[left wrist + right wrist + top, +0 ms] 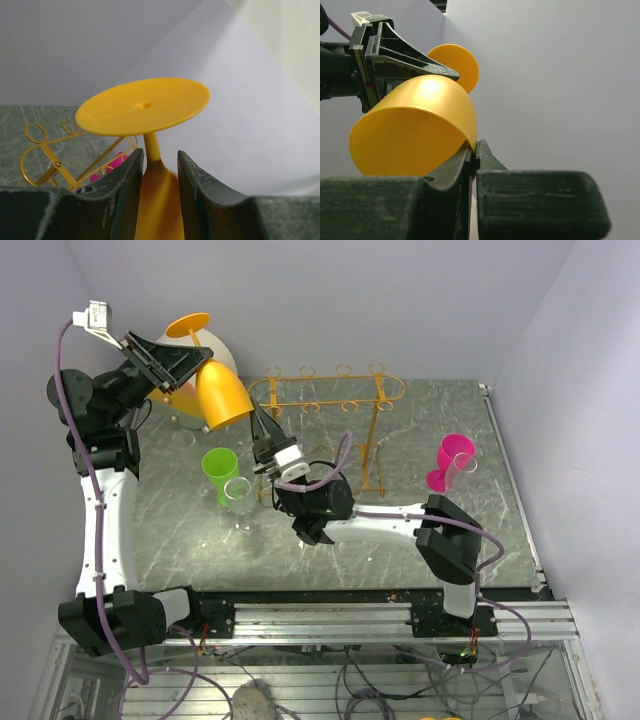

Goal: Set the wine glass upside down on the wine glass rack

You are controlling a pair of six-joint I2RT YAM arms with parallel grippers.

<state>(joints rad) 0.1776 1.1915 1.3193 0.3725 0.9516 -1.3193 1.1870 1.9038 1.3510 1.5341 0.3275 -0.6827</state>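
Note:
The orange wine glass is held in the air at the back left, tilted, with its round foot up and its open mouth pointing down toward the front. My left gripper is shut on the narrow top of the bowl just below the stem; the foot is in the middle of that view. My right gripper reaches up from below and is shut on the bowl's rim. The orange-gold wire wine glass rack stands on the table to the right of the glass, with nothing hanging on it; it also shows in the left wrist view.
A green glass and a clear glass stand below the held glass. A pink glass with a clear one beside it stands at the right. A white rounded object sits behind the orange glass. Walls close the back and both sides.

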